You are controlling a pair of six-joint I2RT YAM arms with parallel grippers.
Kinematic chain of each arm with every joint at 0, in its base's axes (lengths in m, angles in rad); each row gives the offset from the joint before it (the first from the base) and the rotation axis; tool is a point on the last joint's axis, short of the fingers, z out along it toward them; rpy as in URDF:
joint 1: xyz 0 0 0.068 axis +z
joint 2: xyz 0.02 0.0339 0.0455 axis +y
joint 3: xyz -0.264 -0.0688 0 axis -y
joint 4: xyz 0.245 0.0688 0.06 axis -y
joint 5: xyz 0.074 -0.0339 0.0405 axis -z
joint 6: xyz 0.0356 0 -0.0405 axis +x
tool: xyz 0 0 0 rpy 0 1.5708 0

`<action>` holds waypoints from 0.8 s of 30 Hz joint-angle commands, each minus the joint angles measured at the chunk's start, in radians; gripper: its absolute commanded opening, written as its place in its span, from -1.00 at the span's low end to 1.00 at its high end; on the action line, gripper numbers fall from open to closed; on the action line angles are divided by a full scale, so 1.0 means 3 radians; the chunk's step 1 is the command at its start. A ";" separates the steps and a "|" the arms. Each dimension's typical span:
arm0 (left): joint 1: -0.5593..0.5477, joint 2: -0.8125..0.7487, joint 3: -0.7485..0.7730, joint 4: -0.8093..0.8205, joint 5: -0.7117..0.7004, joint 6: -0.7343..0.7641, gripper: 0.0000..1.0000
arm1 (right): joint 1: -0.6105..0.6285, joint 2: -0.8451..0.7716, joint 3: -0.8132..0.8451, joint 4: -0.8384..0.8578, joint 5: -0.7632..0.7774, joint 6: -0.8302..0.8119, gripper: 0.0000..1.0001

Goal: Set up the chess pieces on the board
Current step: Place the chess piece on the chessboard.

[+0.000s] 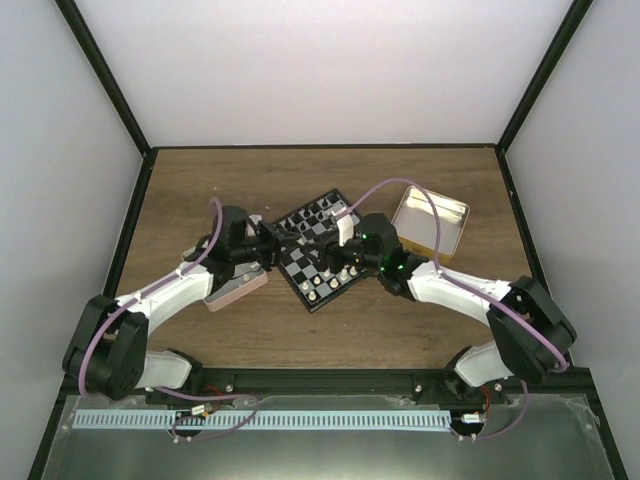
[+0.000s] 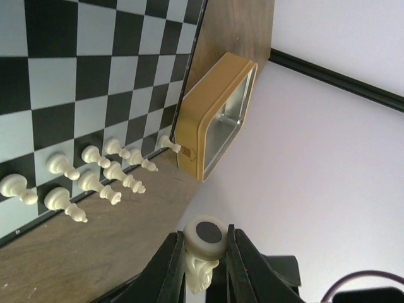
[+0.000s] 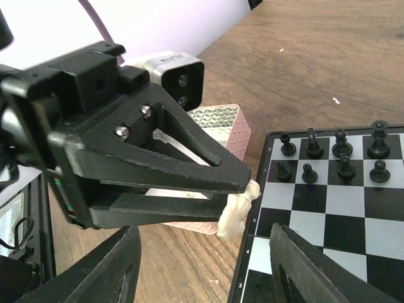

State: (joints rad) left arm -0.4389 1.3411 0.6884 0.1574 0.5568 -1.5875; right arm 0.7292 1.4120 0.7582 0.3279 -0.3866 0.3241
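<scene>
The board [image 1: 318,250] lies tilted mid-table, with black and grey checks. Several cream-white chess pieces [image 2: 95,180] stand in two rows along one edge of it. Black pieces [image 3: 334,154] stand at the opposite edge. My left gripper [image 2: 205,252] is shut on a cream-white piece [image 2: 203,243], its round base facing the camera. In the right wrist view that held piece [image 3: 237,211] hangs just above the board's left rim. My right gripper [image 3: 202,278] is open and empty, its fingers [image 3: 104,274] spread close beside the left gripper [image 3: 243,189].
A pink tin [image 1: 236,290] lies left of the board under the left arm and also shows in the right wrist view [image 3: 218,123]. An open gold tin [image 1: 430,220] sits right of the board, close to the white rows [image 2: 218,117]. Enclosure walls surround the table.
</scene>
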 commanded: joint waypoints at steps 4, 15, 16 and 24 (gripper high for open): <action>-0.0085 0.0008 0.0110 0.0114 0.0082 -0.0223 -0.82 | 0.0024 0.0181 0.0111 0.0195 -0.0023 0.0017 0.01; -0.0111 0.0004 0.0114 0.0112 0.0073 -0.0236 -0.82 | 0.0049 0.0269 0.0147 0.0214 0.0187 0.0075 -0.56; -0.0112 0.0004 0.0107 0.0112 0.0069 -0.0240 -0.81 | 0.0049 0.0269 0.0142 0.0218 0.0200 0.0075 -0.59; -0.0139 0.0012 0.0121 0.0096 0.0068 -0.0222 -0.81 | 0.0063 0.0268 0.0146 0.0240 0.0387 0.0112 -0.87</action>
State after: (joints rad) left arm -0.4664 1.3411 0.6994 0.1719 0.5549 -1.6463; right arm 0.7422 1.4914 0.7586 0.3702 -0.3202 0.3515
